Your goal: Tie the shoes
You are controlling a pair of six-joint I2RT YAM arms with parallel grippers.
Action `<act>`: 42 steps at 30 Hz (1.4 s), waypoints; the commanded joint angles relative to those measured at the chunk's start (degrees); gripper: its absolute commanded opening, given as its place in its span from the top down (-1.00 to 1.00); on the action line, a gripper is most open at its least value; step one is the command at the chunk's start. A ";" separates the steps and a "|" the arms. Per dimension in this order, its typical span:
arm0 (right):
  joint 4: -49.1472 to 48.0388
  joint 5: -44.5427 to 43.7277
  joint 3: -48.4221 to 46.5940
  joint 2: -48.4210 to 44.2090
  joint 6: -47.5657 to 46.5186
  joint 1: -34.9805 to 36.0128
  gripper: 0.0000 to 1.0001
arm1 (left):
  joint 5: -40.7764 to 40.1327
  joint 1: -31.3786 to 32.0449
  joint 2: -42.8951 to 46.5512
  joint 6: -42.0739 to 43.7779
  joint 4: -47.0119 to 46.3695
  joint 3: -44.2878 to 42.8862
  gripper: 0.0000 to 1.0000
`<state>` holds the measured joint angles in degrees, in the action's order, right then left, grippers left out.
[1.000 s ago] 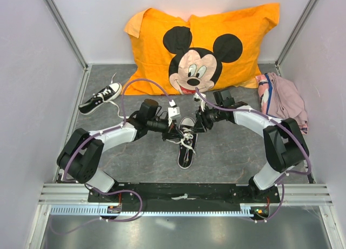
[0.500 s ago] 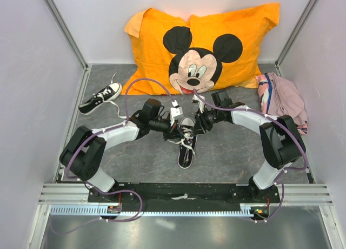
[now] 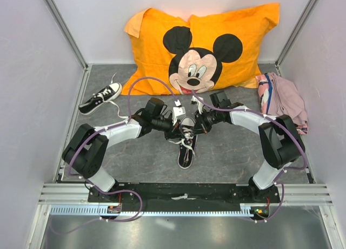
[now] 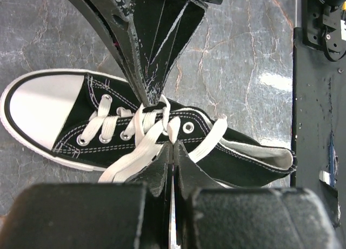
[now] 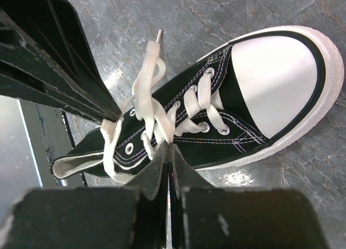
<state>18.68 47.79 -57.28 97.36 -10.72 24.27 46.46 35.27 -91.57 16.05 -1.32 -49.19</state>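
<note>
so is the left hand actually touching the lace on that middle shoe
Touching. In the left wrist view the left hand is shut on a strand of the lace, right over the shoe.

From above, left gripper [image 3: 175, 131] and right gripper [image 3: 197, 127] crowd the shoe [image 3: 184, 157], knot too small to read. Left wrist: lace [image 4: 135, 151] vanishes between pinched fingers [image 4: 154, 173]. Right wrist: lace slips behind the left gripper, lost.
</note>
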 commanded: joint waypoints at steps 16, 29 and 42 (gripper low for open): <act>-3.74 4.15 1.47 -6.13 2.20 0.16 1.00 | -3.30 1.12 -4.67 -1.90 4.31 -6.36 0.97; -4.26 4.51 1.73 -6.31 2.46 0.16 1.00 | -4.44 2.26 -6.43 -4.63 5.89 -9.00 0.97; -4.61 4.77 2.61 -6.39 2.46 0.16 1.00 | -5.41 2.70 -5.37 -8.23 1.50 -7.68 0.97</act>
<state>15.97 50.74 -55.46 93.06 -8.25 24.27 41.80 37.76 -97.84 11.11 3.88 -56.47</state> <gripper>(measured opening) 0.007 0.022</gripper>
